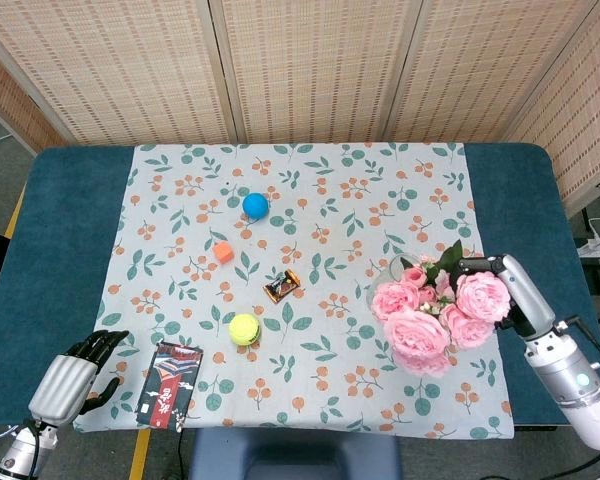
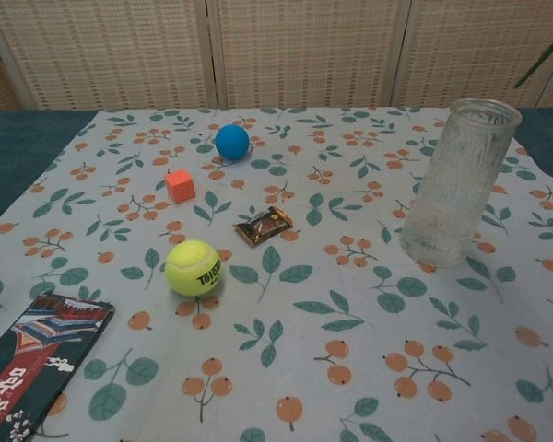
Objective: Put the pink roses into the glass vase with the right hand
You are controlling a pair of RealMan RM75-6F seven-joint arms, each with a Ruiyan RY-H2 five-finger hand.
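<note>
In the head view my right hand (image 1: pixel 508 292) grips the stems of the pink roses (image 1: pixel 430 312) and holds them up above the table, blooms pointing left. The bunch hangs in front of the glass vase (image 1: pixel 391 269) and hides most of it there. In the chest view the glass vase (image 2: pixel 459 184) stands upright and empty on the floral cloth at the right. Only a green leaf (image 2: pixel 550 53) of the bunch shows in that view's top right corner. My left hand (image 1: pixel 77 372) rests at the table's near left edge, holding nothing.
On the floral cloth (image 1: pixel 310 180) lie a blue ball (image 1: pixel 255 205), an orange cube (image 1: pixel 224 252), a snack packet (image 1: pixel 282 287), a tennis ball (image 1: pixel 244 328) and a dark booklet (image 1: pixel 168 397). Woven screens stand behind the table.
</note>
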